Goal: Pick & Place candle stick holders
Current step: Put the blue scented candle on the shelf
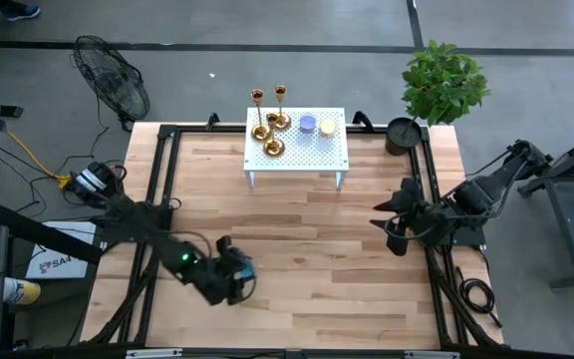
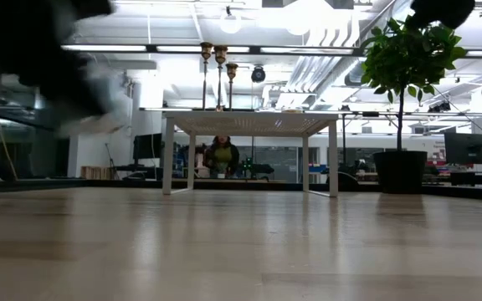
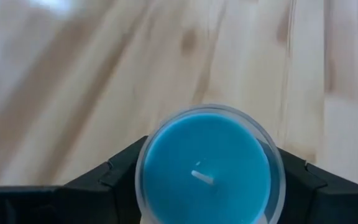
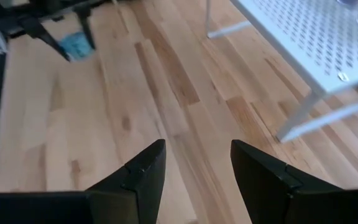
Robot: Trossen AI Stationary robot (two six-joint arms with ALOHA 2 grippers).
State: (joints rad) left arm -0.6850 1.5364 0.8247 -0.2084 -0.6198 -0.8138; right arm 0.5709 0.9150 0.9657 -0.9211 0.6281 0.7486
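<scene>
While the left gripper [image 1: 235, 279] hung over the near-left part of the wooden table [image 1: 297, 249], its jaws were closed on a blue candle [image 3: 208, 168] in a clear glass cup. In the left wrist view the candle sat between the two dark fingers [image 3: 120, 180], wick showing at its centre, with wood grain beyond it. From the right wrist view the same candle appeared as a small blue shape between the far gripper's fingers.

Right gripper [image 1: 399, 231] waited near the table's right edge. Its fingers [image 4: 143, 174] stood apart with only bare boards between them; nothing was held.

Three brass candle stick holders [image 1: 270, 125] stood close together on the left end of the small white perforated stand [image 1: 302, 160], which sat at the middle of the table's far edge. In the low view the three stems [image 2: 217, 75] rose upright above the stand top. A purple candle [image 1: 307, 124] and a yellow candle [image 1: 327, 128] lay on the stand just beside the holders, toward its right end.

A potted plant [image 1: 443, 85] stood at the far-right corner. A fan [image 1: 113, 88] stood on the floor beyond the far-left corner. A person [image 2: 221, 155] was visible in the room behind the stand.
</scene>
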